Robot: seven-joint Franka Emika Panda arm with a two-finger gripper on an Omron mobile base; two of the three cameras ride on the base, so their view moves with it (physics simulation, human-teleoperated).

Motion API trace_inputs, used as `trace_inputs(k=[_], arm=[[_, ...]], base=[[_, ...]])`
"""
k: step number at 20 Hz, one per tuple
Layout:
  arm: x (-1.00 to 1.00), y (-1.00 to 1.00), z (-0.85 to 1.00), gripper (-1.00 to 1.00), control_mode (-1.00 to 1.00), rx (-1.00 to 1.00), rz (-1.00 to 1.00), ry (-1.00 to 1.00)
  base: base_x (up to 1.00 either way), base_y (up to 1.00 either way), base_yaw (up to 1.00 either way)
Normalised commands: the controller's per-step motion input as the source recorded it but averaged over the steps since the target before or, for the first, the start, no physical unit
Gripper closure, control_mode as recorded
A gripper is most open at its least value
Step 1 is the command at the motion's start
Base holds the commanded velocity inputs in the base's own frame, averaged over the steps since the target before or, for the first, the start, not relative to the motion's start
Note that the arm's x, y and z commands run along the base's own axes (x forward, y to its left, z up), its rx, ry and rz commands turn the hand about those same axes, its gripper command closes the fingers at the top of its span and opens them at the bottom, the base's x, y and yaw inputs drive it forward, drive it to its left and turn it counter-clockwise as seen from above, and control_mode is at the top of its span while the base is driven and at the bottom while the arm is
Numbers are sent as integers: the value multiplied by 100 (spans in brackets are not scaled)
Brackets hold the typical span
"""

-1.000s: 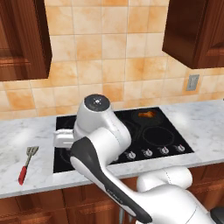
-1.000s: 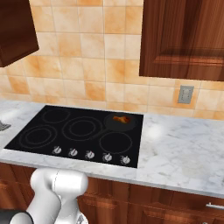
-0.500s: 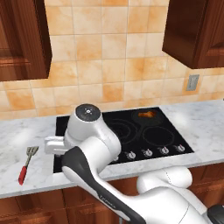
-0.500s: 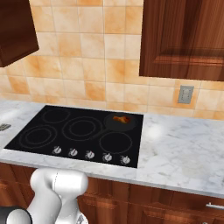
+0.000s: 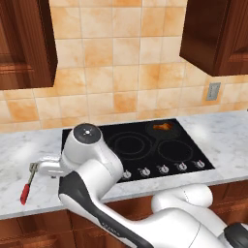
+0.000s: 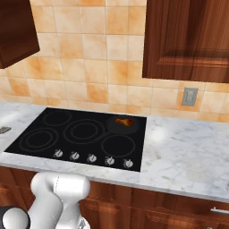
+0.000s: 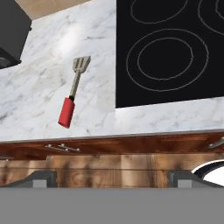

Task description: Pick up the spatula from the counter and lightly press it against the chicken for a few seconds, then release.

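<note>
Left base view: spatula (image 5: 27, 184) lies lower left on the counter (image 5: 14, 147), chicken (image 5: 162, 127) well apart, right of centre on the stove (image 5: 145, 152). Right base view: chicken (image 6: 124, 121) mid-frame. Hand view: spatula (image 7: 73, 92) upper left, gripper (image 7: 111, 178) spread wide, empty, not over it. Risk: an off-line descent could nudge that flat handle and skid it away.

Open marble of the counter (image 7: 35, 83) lay on every side of the spatula (image 7: 73, 89), leaving approach from above free. A strip of marble separated the spatula from the cooktop (image 7: 166, 92) edge. The flat glass of the near burners offered a level path toward the chicken (image 6: 124, 121), which sat in a dark pan (image 6: 117, 128) at the rear. The robot's own arm (image 5: 92, 155) rose over the cooktop's left part. Upper cabinets (image 6: 188, 40) hung well above.
</note>
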Motion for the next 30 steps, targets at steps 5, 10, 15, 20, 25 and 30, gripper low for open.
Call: trace_inputs(k=[5,10,15,20,25,30], arm=[[2,28,-7,-100,-100,4,0,5],[6,33,-12,-100,-100,0,0,3],[9,33,-11,-100,-100,0,0,0],[13,25,-15,-100,-100,0,-1,0],[24,19,-18,-100,-100,0,-2,0],[21,21,-19,-100,-100,0,-1,0]], base=[[0,0,0],[0,0,0],[0,0,0],[0,0,0],[0,0,0],[0,0,0]])
